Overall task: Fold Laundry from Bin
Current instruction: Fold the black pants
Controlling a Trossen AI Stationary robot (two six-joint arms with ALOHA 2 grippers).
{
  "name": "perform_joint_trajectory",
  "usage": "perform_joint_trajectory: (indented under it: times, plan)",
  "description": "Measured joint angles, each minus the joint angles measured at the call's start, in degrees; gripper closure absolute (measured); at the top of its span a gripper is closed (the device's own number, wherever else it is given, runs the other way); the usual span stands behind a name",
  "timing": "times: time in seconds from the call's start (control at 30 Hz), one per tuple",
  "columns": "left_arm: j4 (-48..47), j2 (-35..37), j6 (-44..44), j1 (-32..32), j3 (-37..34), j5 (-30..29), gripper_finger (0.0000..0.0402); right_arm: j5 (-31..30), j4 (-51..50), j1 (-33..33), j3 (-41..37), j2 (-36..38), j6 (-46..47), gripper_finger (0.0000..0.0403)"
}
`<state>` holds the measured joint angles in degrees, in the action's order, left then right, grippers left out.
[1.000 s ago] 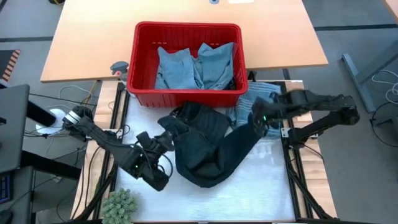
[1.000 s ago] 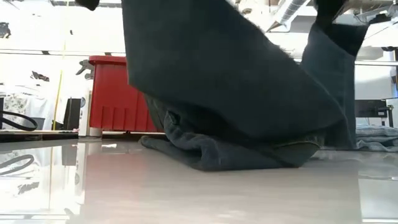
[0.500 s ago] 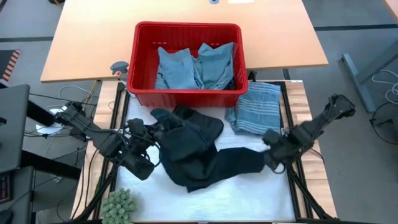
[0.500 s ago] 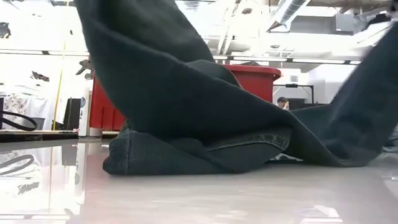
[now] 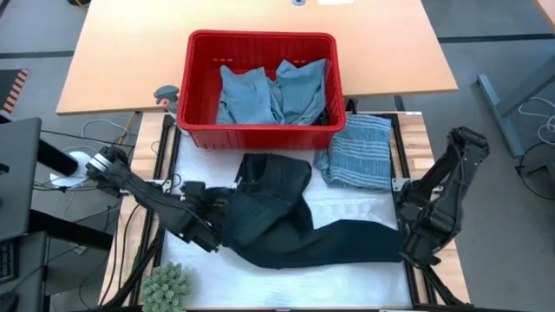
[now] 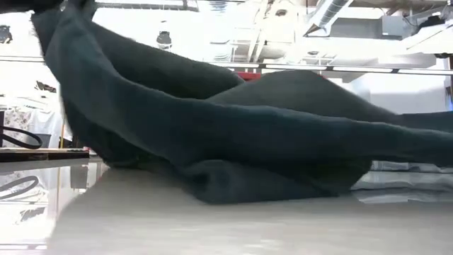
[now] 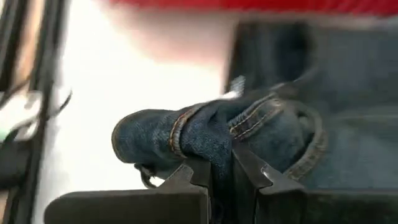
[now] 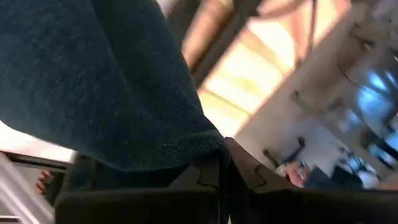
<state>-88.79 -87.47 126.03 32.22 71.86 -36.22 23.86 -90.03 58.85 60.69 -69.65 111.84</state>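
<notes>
Both grippers, left (image 7: 222,171) and right (image 8: 224,174), are pinched tight on the jeans (image 5: 286,225), but thin grips like that could slip if they pull harder.

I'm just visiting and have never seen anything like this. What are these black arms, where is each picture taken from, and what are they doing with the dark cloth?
Two robot arms work at a table. One picture looks straight down, one sits at tabletop height, and two ride on the wrists. The left gripper and right gripper are each shut on an end of the dark garment, stretching it over the table. Behind stands the red bin holding light blue clothes; a striped cloth lies beside it.
</notes>
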Motion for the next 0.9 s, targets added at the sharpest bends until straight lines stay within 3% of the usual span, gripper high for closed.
perform_joint_trajectory:
  times: [0.13, 0.3, 0.73, 0.9]
  plan:
    - [5.11, -1.91, 6.02, 1.99, -4.9, 7.51, 0.039, 5.03, 0.04, 4.45, 0.0, 0.0, 7.3, 0.0373]
    - [19.19, -4.53, 10.19, 5.25, -9.58, 15.4, 0.0389, 11.58, 0.03, 10.09, 0.0, 0.02, 16.07, 0.0373]
    - [46.04, -13.6, 11.15, 9.22, -11.08, 18.17, 0.0388, 16.76, 0.02, 15.38, 0.0, 0.06, 21.19, 0.0373]
    - [45.4, -13.84, 11.37, 10.97, -8.93, 19.72, 0.0388, 17.0, 0.01, 16.77, 0.0, 0.07, 21.65, 0.0372]
